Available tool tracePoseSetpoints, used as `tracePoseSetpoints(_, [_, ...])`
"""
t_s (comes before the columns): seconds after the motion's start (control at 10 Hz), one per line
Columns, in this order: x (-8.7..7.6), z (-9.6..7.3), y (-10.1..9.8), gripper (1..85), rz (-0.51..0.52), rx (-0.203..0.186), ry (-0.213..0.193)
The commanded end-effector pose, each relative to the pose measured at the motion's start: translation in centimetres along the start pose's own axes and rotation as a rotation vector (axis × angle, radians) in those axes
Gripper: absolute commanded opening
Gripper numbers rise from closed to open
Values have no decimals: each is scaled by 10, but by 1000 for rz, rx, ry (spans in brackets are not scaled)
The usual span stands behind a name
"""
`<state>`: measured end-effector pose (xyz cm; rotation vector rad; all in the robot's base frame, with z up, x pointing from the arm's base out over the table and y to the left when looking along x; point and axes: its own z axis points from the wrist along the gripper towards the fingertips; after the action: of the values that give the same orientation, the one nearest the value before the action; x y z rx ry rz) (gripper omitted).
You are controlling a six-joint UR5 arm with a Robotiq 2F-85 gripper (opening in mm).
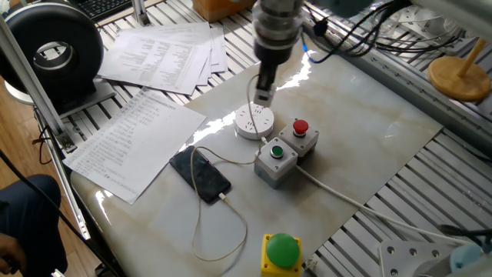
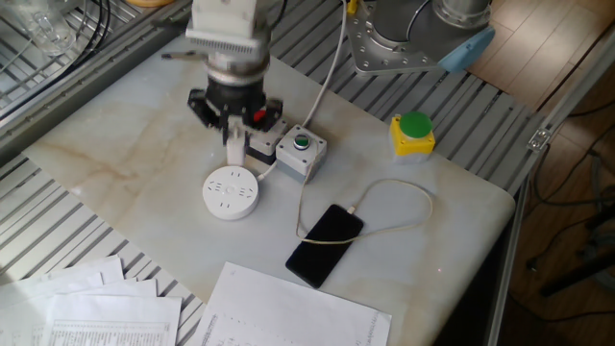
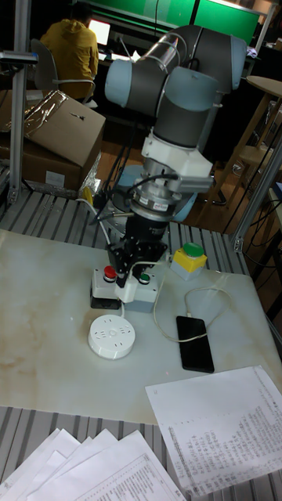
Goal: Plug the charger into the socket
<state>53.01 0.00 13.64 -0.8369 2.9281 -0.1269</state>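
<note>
The white charger [image 1: 263, 95] hangs in the air with my gripper [image 1: 264, 89] shut on it, just above the far edge of the socket [image 1: 254, 121]. That socket is a round white puck lying flat on the table, slots up. From the other side, the charger [image 2: 235, 152] sits a short way above the socket [image 2: 231, 192], not touching it. A thin white cable [image 2: 396, 184] loops from the charger to the black phone [image 2: 325, 245]. In the tall view the gripper [image 3: 128, 283] hovers up and right of the socket [image 3: 110, 337].
Two grey button boxes stand right beside the socket, one with a green button [image 1: 276, 158] and one with a red button [image 1: 300, 134]. A yellow box with a green dome [image 1: 281, 251] sits near the table edge. Printed sheets [image 1: 131, 138] lie next to the phone [image 1: 200, 173].
</note>
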Motion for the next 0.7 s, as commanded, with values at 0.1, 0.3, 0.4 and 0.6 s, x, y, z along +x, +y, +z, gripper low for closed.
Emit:
tracePoseSetpoints(0.1, [-12,2,15,13,97,-47,13])
tracePoseSetpoints(0.3, [-16,2,14,13,159,-42,-1])
tracePoseSetpoints(0.4, [-17,3,8,13,154,-21,-8])
tracePoseSetpoints(0.6, [-21,11,6,13,131,-27,-23])
